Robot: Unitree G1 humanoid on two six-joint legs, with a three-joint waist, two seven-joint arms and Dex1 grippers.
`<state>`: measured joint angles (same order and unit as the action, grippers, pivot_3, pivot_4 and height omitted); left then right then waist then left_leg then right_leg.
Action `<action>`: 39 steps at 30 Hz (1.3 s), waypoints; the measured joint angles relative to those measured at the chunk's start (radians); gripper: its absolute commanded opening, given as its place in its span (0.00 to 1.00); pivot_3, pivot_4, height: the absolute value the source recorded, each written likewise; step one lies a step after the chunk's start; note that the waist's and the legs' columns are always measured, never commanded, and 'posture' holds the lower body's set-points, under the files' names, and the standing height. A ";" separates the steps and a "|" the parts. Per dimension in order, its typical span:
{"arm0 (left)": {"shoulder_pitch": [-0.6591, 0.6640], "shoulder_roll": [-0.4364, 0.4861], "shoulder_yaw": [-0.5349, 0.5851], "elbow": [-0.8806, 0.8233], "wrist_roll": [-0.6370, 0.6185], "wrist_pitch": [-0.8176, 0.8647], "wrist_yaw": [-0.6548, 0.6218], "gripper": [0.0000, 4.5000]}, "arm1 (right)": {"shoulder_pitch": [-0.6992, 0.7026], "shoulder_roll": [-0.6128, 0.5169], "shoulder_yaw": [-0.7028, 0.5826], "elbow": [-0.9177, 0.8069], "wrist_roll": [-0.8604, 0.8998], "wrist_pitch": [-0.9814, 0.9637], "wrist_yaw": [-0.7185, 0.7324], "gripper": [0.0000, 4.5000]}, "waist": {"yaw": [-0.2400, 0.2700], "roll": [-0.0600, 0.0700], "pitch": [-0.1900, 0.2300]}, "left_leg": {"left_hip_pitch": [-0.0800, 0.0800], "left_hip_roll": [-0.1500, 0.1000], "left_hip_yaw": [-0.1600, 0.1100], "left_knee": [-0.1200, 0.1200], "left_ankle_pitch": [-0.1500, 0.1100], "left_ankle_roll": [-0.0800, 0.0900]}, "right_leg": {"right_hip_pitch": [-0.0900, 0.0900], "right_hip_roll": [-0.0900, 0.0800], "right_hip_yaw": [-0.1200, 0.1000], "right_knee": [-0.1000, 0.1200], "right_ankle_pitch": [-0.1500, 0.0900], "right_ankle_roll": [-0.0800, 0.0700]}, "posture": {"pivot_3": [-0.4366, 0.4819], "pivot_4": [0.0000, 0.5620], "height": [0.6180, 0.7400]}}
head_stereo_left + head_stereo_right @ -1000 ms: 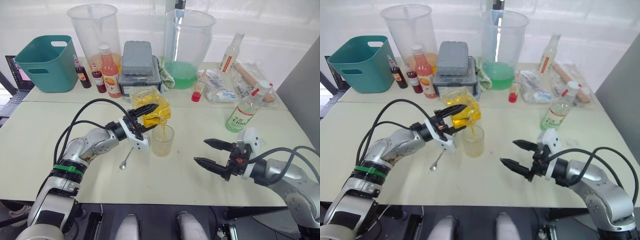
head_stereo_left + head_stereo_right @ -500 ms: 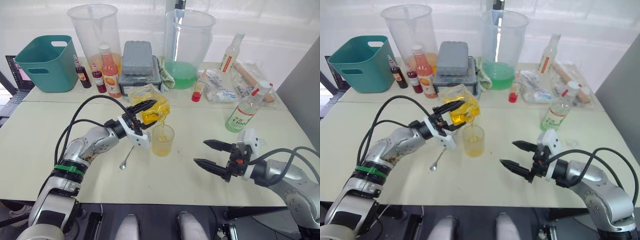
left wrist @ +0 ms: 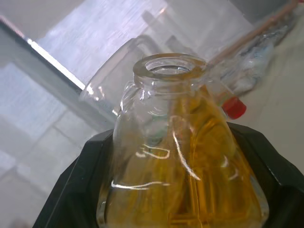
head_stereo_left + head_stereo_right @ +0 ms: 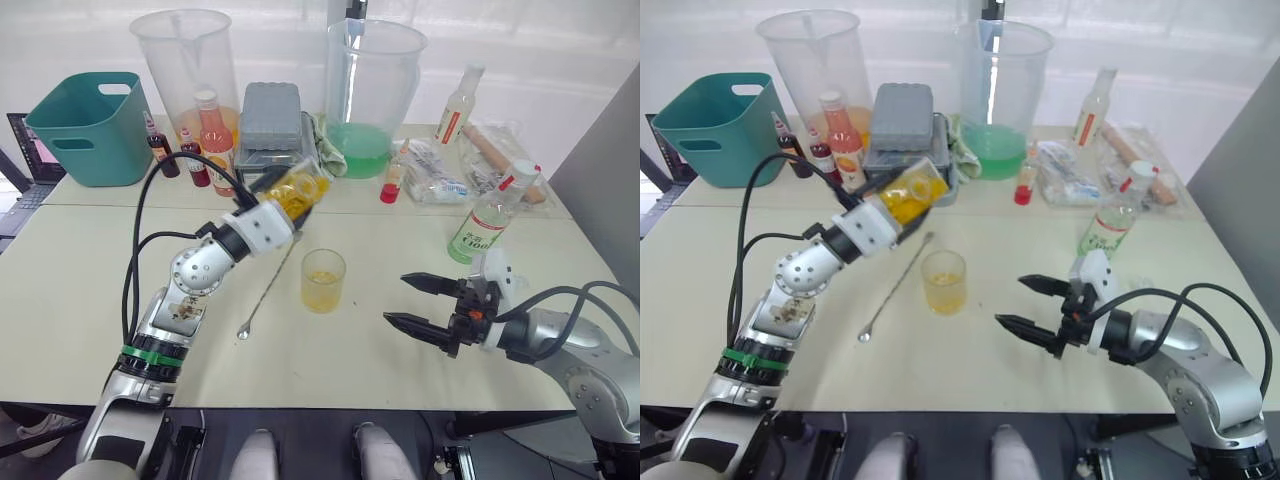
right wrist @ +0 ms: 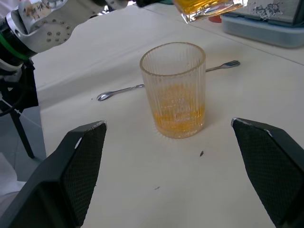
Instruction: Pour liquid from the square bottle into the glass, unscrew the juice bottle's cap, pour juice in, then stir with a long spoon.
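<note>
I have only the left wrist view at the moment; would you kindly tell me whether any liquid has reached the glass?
Observer: Yes, the glass holds a shallow layer of yellow-orange liquid at its bottom.
Operator: Thank you. Is the square bottle over the glass?
Observer: No, the left gripper holds the square bottle tilted above the table, behind the glass and to its left.
Operator: And where is the long spoon?
Observer: The long spoon lies flat on the table just left of the glass.
</note>
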<state>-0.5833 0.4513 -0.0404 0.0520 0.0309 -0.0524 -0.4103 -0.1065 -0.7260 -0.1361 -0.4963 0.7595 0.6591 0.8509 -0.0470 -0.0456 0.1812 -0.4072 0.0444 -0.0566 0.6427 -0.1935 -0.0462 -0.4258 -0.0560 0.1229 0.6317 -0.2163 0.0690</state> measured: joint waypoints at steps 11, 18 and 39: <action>0.011 -0.030 0.298 -0.008 -0.200 0.394 0.143 0.62 | -0.067 -0.007 0.038 0.040 0.000 0.007 0.034 0.99 | 0.007 0.000 0.000 | -0.001 0.000 -0.001 0.000 0.000 0.000 | 0.000 0.000 -0.001 -0.002 0.000 0.000 | 0.48 0.27 0.99; 0.034 -0.052 0.400 0.009 -0.279 0.428 0.187 0.62 | -0.103 -0.006 0.053 0.063 -0.001 0.008 0.044 0.99 | 0.011 0.000 0.000 | -0.001 0.000 -0.001 0.000 0.000 0.000 | 0.001 0.000 -0.001 -0.002 0.000 -0.001 | 0.48 0.27 0.99; 0.045 0.000 0.342 0.079 -0.325 0.484 0.113 0.99 | -0.110 0.000 0.081 0.069 -0.010 0.010 0.018 1.00 | 0.008 -0.001 -0.001 | 0.001 0.000 -0.001 0.000 0.000 0.000 | 0.002 0.000 -0.001 -0.002 0.000 -0.001 | 0.48 0.27 0.99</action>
<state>-0.5382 0.4512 0.3012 0.1308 -0.2940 0.4320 -0.2971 -0.2160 -0.7263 -0.0549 -0.4270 0.7500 0.6689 0.8690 -0.0393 -0.0464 0.1806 -0.4063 0.0441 -0.0576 0.6432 -0.1936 -0.0463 -0.4235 -0.0561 0.1223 0.6299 -0.2160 0.0685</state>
